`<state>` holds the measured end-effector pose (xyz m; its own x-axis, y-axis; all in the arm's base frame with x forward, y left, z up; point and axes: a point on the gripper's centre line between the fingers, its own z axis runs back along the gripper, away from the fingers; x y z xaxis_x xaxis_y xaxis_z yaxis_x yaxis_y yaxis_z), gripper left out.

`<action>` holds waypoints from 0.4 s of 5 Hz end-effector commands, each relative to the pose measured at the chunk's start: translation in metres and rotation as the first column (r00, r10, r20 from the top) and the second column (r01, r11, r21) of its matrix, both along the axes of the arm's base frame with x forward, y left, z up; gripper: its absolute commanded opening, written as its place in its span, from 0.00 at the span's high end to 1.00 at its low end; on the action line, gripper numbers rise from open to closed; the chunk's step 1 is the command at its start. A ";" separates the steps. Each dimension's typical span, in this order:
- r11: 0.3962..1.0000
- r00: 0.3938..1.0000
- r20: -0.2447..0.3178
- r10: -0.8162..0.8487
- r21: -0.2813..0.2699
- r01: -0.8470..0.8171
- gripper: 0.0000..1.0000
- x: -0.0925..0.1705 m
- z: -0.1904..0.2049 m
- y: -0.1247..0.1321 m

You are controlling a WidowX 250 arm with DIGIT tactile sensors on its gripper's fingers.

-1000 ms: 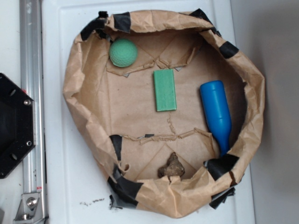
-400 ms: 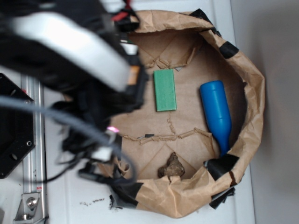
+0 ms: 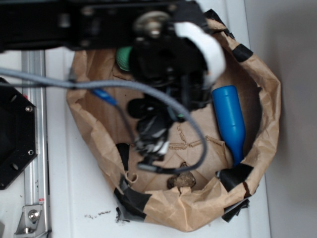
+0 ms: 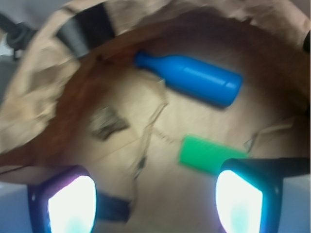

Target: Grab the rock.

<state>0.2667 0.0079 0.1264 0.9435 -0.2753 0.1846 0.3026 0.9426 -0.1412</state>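
The gripper point(image 4: 155, 201) hung wide open and empty above the paper basket point(image 3: 270, 94), approaching; next, centre over the rock point(image 4: 108, 122) and descend.

arm point(image 3: 163, 54): black, white band | cable point(image 3: 99, 85): grey, blue connector | end effector point(image 4: 155, 204): black fingers, glowing pale pads

Arm point(image 3: 163, 59) now over the bag point(image 3: 267, 99)
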 end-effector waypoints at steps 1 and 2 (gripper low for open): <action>0.985 0.980 0.102 -0.168 0.065 0.162 0.00 0.010 -0.005 -0.042; 0.949 0.939 0.141 -0.314 0.075 0.306 0.00 0.002 -0.021 -0.049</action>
<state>0.2676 -0.0316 0.0961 0.7959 -0.5450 0.2636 0.5747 0.8171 -0.0457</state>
